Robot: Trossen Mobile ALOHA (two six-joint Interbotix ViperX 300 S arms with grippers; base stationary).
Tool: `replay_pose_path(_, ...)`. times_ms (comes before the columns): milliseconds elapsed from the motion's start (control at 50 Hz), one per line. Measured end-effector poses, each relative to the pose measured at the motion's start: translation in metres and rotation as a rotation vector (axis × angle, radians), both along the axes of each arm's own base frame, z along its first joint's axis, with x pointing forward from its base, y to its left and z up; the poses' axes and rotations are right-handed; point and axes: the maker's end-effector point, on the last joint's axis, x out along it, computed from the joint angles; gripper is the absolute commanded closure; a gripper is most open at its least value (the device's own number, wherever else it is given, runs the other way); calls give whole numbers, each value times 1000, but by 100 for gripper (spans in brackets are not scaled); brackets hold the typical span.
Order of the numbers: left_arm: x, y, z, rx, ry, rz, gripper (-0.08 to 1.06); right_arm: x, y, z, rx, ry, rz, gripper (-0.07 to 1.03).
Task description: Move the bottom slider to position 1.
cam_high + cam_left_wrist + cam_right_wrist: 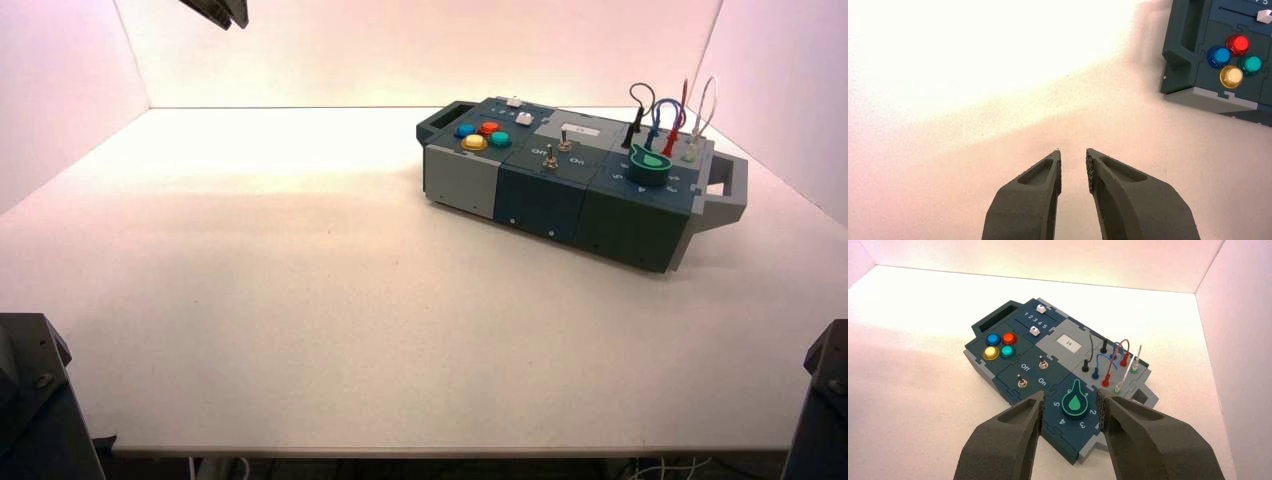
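The box (540, 190) stands turned at the table's back right. The bottom slider (524, 118) is the white knob nearest the coloured buttons. It also shows in the right wrist view (1034, 331) and at the edge of the left wrist view (1264, 16), next to a printed 5. The twin upper slider (1041, 309) sits behind it. My left gripper (1073, 152) hangs over bare table left of the box, slightly open and empty; it shows at the top left of the high view (222, 10). My right gripper (1071, 399) is open and empty, off the box's knob end.
The box carries four coloured buttons (1000, 345), two metal toggle switches (1033, 372), a green knob (1075, 404) and plugged wires (1108, 360). It has a handle at each end (730, 180). White walls close the table at the back and sides.
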Motion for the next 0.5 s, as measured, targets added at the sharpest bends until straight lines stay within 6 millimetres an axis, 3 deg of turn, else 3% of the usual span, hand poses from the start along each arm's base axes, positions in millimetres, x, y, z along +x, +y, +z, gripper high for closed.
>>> replay_pose_path(500, -2, 0, -2, 1, 6, 0, 68, 0, 0, 0, -1, 0, 1, 41)
